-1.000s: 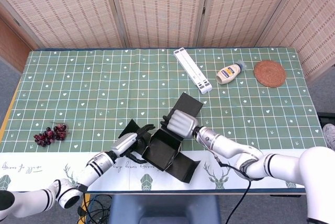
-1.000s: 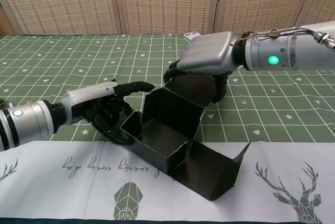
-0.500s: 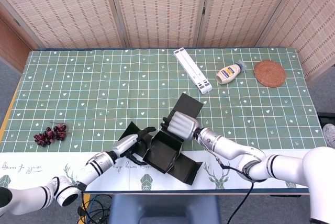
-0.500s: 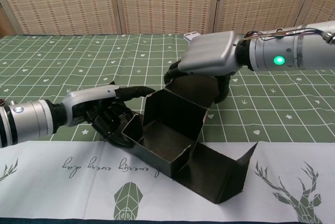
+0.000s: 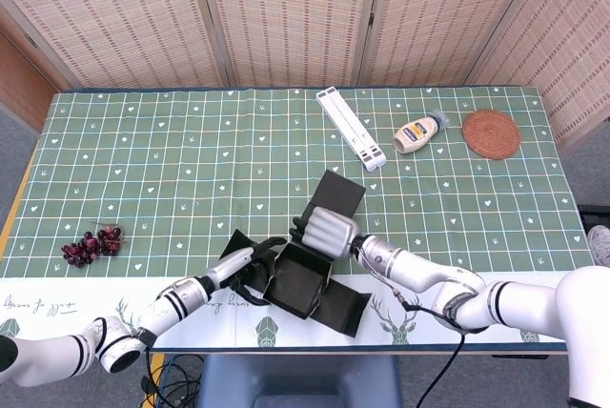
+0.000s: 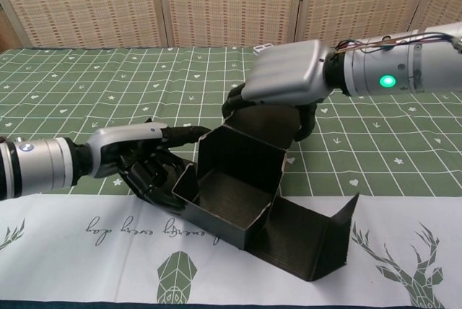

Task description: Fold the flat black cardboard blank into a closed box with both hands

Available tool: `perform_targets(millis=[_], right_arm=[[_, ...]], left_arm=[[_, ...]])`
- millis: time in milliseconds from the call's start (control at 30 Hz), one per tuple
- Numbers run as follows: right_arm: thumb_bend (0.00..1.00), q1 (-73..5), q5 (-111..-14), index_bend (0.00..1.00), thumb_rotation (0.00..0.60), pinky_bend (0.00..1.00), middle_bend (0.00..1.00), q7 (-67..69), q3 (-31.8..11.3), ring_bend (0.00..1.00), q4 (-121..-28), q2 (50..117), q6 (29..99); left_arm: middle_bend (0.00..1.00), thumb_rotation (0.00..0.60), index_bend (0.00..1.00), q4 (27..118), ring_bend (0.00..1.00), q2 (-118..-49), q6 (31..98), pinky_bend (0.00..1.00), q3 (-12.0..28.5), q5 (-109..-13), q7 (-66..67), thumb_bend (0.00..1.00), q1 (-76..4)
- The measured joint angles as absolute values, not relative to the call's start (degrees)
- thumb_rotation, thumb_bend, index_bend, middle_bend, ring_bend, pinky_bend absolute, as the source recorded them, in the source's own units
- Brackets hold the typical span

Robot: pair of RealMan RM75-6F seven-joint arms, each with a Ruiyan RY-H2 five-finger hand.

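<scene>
1. Black cardboard blank [image 6: 234,179]: half-folded open tray, near worktop [image 5: 191,160] front edge.
2. Left robot hand [image 6: 141,161]: fingers spread, bracing side flap.
3. Right robot hand [image 6: 285,81]: gripping rear panel.
4. Advice: steady walls, then fold lid squarely.

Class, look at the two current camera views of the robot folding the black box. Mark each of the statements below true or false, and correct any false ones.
1. The black cardboard box is fully closed. False: its top is open and a flap lies out towards the table's near edge.
2. The right hand is over the box's far wall. True.
3. The left hand is at the box's left side. True.
4. The grapes lie next to the round woven coaster. False: the grapes are near the left edge, the coaster at the far right corner.
5. The squeeze bottle stands upright. False: it lies on its side beside the coaster.
</scene>
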State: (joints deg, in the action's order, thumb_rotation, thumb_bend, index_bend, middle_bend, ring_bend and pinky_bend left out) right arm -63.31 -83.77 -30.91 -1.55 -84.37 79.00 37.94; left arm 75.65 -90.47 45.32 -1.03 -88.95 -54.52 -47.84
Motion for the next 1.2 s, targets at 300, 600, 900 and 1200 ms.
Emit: perform_targets(millis=[300,600,900,1200], right_arm=[[0.34,-64.15,-86.8,0.3,0.6,1.0,0.45,-29.39,-1.84,0.83,-83.47,79.54,38.38],[0.34,-65.49,-91.2,0.3,0.6,1.0,0.45,-26.57,-1.63,0.83,-80.75,80.85,39.03],[0.34,-66.33,-95.08,0.3,0.6,1.0,0.45,-23.62,-1.35,0.83,-77.38,82.89,41.36],[0.34,-66.13,-97.29,0.28,0.6,1.0,0.4,-23.55,-1.22,0.83,-74.73,85.44,43.99]], left_arm=[[0.05,0.6,0.07,76.58,0.47,-89.19,43.89,0.78,-1.92,-90.34,-60.51,0.06,-49.42],[0.12,0.6,0.12,76.02,0.48,-88.67,43.91,0.78,-3.61,-92.41,-65.54,0.06,-50.62],[0.16,0.6,0.16,75.18,0.49,-88.67,44.27,0.78,-4.95,-93.51,-69.45,0.06,-51.66],[0.21,0.6,0.21,74.61,0.49,-89.07,44.55,0.78,-5.51,-93.09,-70.73,0.06,-52.0]])
